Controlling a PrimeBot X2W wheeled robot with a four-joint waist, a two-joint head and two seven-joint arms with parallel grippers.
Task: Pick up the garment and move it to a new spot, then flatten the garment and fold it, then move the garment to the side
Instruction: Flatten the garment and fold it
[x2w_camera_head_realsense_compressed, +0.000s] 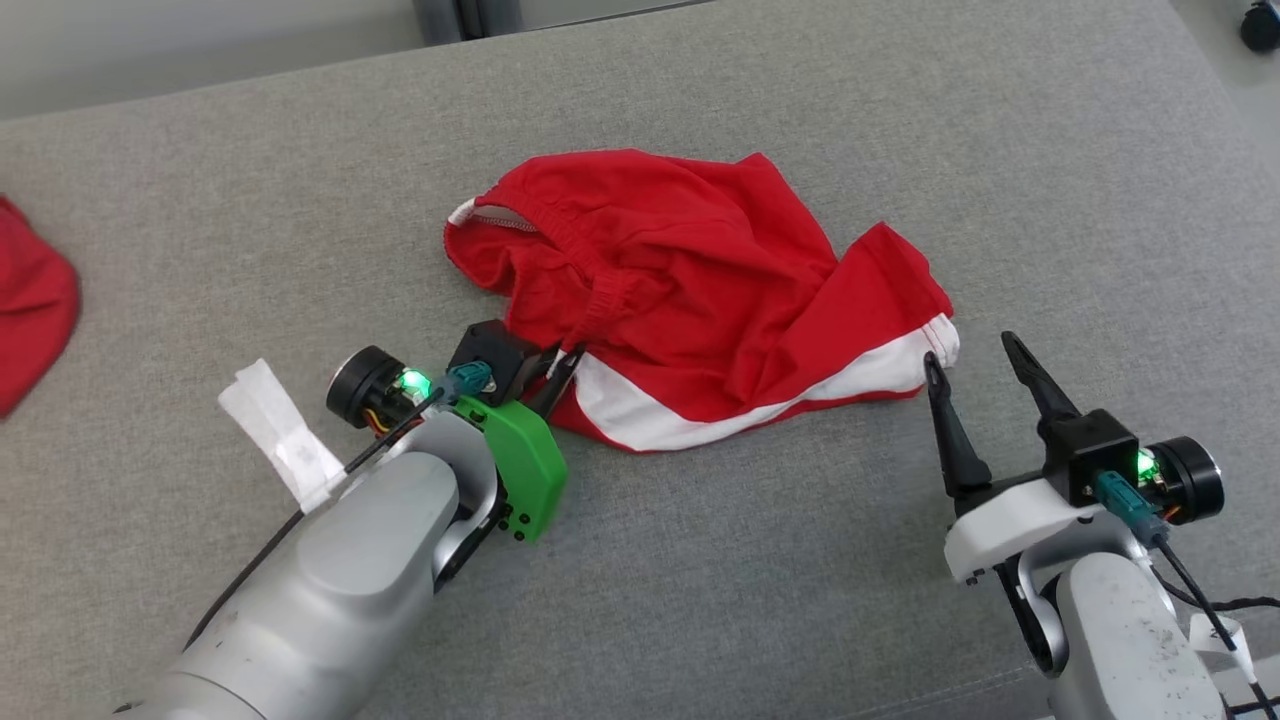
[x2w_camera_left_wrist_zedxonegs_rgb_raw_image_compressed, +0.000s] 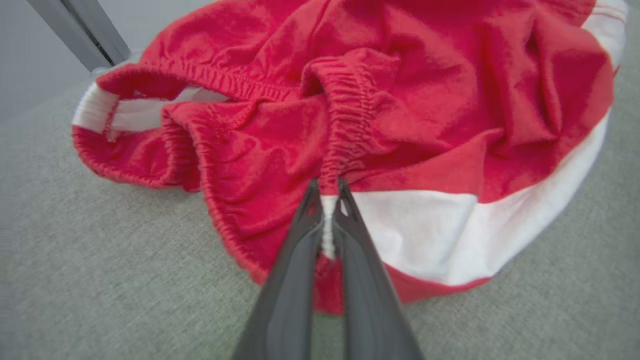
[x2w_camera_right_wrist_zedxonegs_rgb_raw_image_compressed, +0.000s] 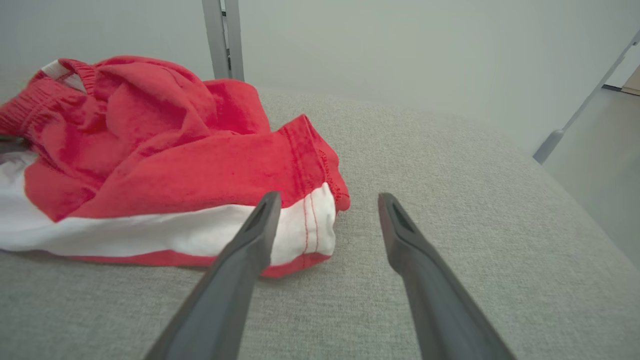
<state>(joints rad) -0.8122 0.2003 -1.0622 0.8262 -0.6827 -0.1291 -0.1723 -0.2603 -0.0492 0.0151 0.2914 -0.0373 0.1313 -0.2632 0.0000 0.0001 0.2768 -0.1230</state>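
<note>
The garment (x2w_camera_head_realsense_compressed: 700, 290) lies crumpled in the middle of the grey padded surface (x2w_camera_head_realsense_compressed: 760, 560). It is red cloth with a gathered elastic band and a broad white stripe along its near edge. My left gripper (x2w_camera_head_realsense_compressed: 562, 365) is shut on the garment's near-left edge, where the elastic band meets the white stripe; the left wrist view shows the cloth (x2w_camera_left_wrist_zedxonegs_rgb_raw_image_compressed: 430, 100) pinched between the closed fingertips of that gripper (x2w_camera_left_wrist_zedxonegs_rgb_raw_image_compressed: 327, 197). My right gripper (x2w_camera_head_realsense_compressed: 975, 355) stands open just beside the garment's right corner (x2w_camera_right_wrist_zedxonegs_rgb_raw_image_compressed: 305, 220). Its fingers (x2w_camera_right_wrist_zedxonegs_rgb_raw_image_compressed: 260, 220) hold nothing, and the left one lies close in front of the white hem.
Another red cloth (x2w_camera_head_realsense_compressed: 30, 300) lies at the surface's far left edge. A white tape flag (x2w_camera_head_realsense_compressed: 280, 430) hangs off my left arm's cable. A grey metal post (x2w_camera_right_wrist_zedxonegs_rgb_raw_image_compressed: 222, 37) stands behind the surface. The surface drops off to the floor (x2w_camera_right_wrist_zedxonegs_rgb_raw_image_compressed: 600, 165) on the right.
</note>
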